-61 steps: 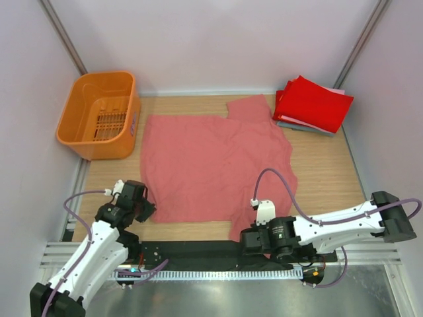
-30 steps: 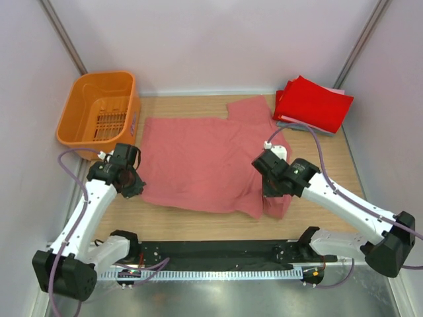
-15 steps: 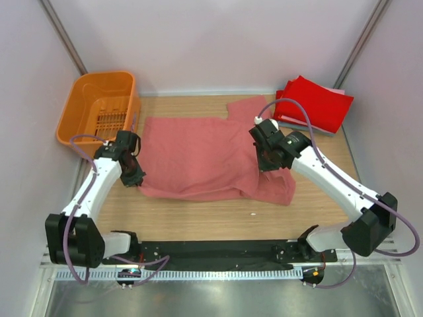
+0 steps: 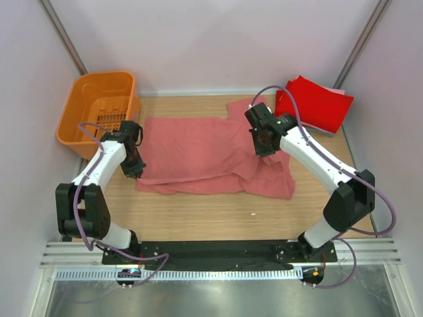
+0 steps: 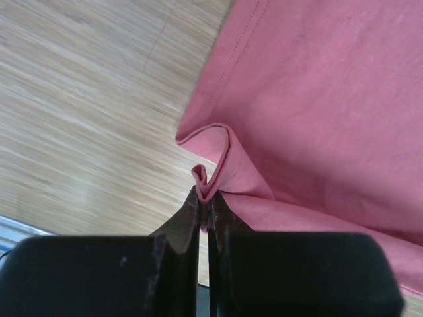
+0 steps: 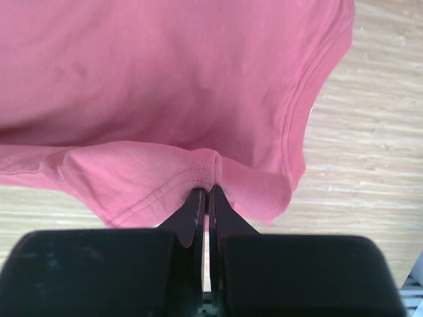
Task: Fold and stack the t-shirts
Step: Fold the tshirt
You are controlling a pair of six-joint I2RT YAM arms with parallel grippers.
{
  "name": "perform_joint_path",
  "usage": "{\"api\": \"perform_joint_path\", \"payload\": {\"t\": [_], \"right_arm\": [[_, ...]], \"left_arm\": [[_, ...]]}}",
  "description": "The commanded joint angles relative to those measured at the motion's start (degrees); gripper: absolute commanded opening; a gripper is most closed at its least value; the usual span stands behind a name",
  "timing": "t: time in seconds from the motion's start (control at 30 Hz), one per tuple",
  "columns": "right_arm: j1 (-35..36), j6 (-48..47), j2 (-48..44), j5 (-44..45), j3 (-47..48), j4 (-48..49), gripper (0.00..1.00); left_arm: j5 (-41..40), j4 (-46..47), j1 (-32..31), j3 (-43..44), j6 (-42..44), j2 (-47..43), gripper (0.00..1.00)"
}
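Now we pinch large salmon-pink cloth t-shirt (image 4: pixel 198 148) at both ends: left hand (image 4: pixel 134 168) clamped on left hem, right hand (image 4: pixel 264 144) clamped on near-side shoulder. Shirt lies mid wooden counter (image 4: pixel 218 218), long axis left-right between hands, far edge beyond both.

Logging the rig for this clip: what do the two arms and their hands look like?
The left arm and right arm have white links with black joints, each trailed by a looping purple cable. The left hand and right hand each end in two slim, black, tapered fingers. No markings are legible.
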Motion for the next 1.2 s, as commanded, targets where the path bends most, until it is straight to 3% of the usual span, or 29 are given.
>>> {"api": "perform_joint_path", "payload": {"t": [0.0, 0.47, 0.9, 1.17], "right_arm": [[-0.8, -3.3, 2.1, 1.3, 4.5, 1.3, 0.01], [-3.2, -5.7, 11.3, 1.3, 9.5, 2.2, 0.01], [-4.3, -7.2, 16.3, 3.7, 17.2, 4.4, 0.01], [-4.4, -7.2, 20.6, 5.2, 17.0, 4.8, 0.01]], "left_arm": [[-1.5, 1.6, 0.5, 2.7, 1.6, 2.3, 0.00], [-3.2, 0.4, 0.6, 9.4, 1.7, 11.6, 0.01], [-6.6, -1.5, 0.8, 10.9, 1.7, 12.8, 0.02], [-7.4, -2.5, 0.8, 13.7, 2.0, 14.7, 0.04]]}}
